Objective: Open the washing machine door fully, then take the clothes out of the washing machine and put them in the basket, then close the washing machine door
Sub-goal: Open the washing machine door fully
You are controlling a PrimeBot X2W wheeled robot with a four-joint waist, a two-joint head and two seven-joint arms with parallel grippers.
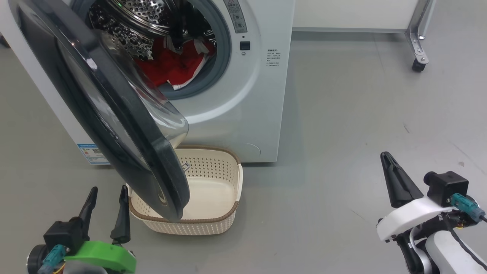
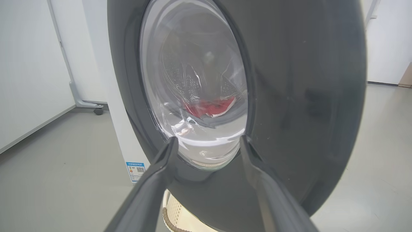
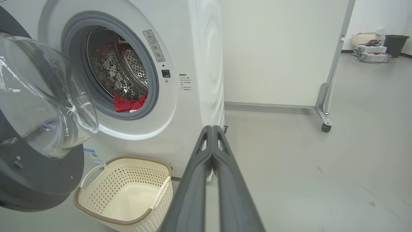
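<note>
Washing machine: white front-loader, upright on the floor, porthole exposed.
Washing machine door: round, black-rimmed, clear domed glass. Swung partly open, lower edge over the basket's left end.
Clothes: red fabric with white trim, heaped low in the perforated drum.
Basket: cream perforated tub, brown rim, just before the machine's front.

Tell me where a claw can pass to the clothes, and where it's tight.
Free: the gap between the washing machine door and the gasket, straight to the clothes; the right half of the basket; bare floor right of it, before the shut right claw. Crowded: by the open left claw, where the door hangs over the basket's left part.
</note>
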